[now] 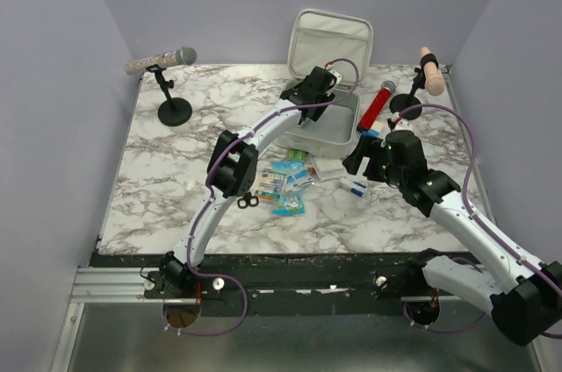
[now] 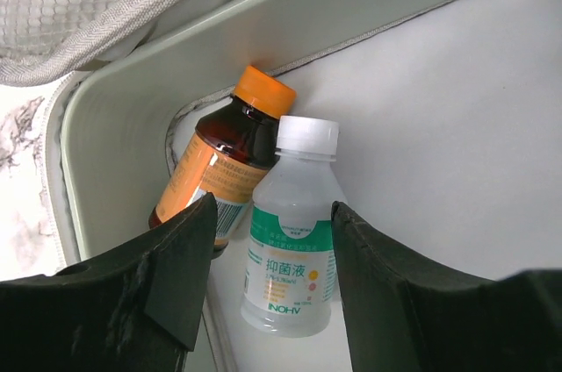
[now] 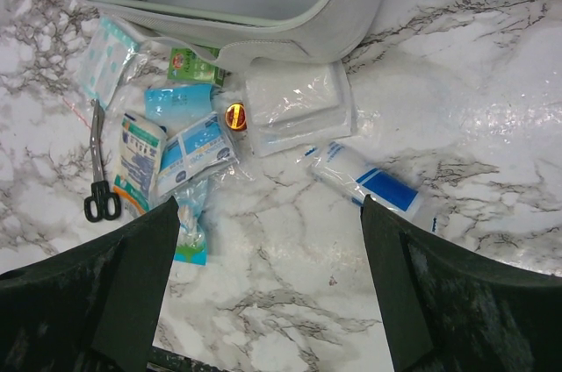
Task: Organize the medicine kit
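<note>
The medicine kit (image 1: 327,37) stands open at the back of the table with its lid upright. My left gripper (image 1: 318,84) reaches into its tray. In the left wrist view the left gripper (image 2: 272,214) is open, a finger on each side of a white bottle (image 2: 294,240) with a green label, with a gap on the left side only. That bottle lies on the tray floor beside a brown bottle (image 2: 224,157) with an orange cap, against the kit wall (image 2: 114,126). My right gripper (image 1: 356,161) hangs open over bare marble (image 3: 270,210), just in front of the kit (image 3: 290,39).
Loose supplies lie in front of the kit: scissors (image 3: 98,188), sachets (image 3: 184,148), a clear pouch (image 3: 299,104) and a blue-and-white roll (image 3: 364,181). A red cylinder (image 1: 376,102) lies to the kit's right. A microphone stand (image 1: 174,110) is at the back left, another stand (image 1: 430,69) at the back right.
</note>
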Available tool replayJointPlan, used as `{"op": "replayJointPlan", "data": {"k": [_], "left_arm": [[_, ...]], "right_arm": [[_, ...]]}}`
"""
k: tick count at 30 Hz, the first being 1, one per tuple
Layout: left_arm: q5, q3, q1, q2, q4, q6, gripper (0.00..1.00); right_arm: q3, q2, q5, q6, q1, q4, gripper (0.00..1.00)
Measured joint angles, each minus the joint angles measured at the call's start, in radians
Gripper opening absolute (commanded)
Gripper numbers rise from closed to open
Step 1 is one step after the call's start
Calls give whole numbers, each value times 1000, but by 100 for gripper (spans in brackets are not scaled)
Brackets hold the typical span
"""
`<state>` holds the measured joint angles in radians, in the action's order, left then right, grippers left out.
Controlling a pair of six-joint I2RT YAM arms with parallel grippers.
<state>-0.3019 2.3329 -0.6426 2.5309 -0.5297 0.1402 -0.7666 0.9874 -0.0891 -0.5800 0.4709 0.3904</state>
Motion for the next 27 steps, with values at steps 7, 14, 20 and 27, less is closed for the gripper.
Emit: {"op": "replayJointPlan", "data": {"k": [7,14,20,27], "left_arm": [[-20,-14,1,-3,18,-87,70],[-22,-168,-2,-107,79,-110,77],[-39,-287,-21,-240,104,-104,73],[-79,-526,-39,-404,156,-171,75]], "right_arm": [[15,0,0,-8,0,0,92],[16,-4,0,-8,0,1,92],[16,-26,-1,-8,0,2,92],[26,-56,-2,-6,0,2,92]]}}
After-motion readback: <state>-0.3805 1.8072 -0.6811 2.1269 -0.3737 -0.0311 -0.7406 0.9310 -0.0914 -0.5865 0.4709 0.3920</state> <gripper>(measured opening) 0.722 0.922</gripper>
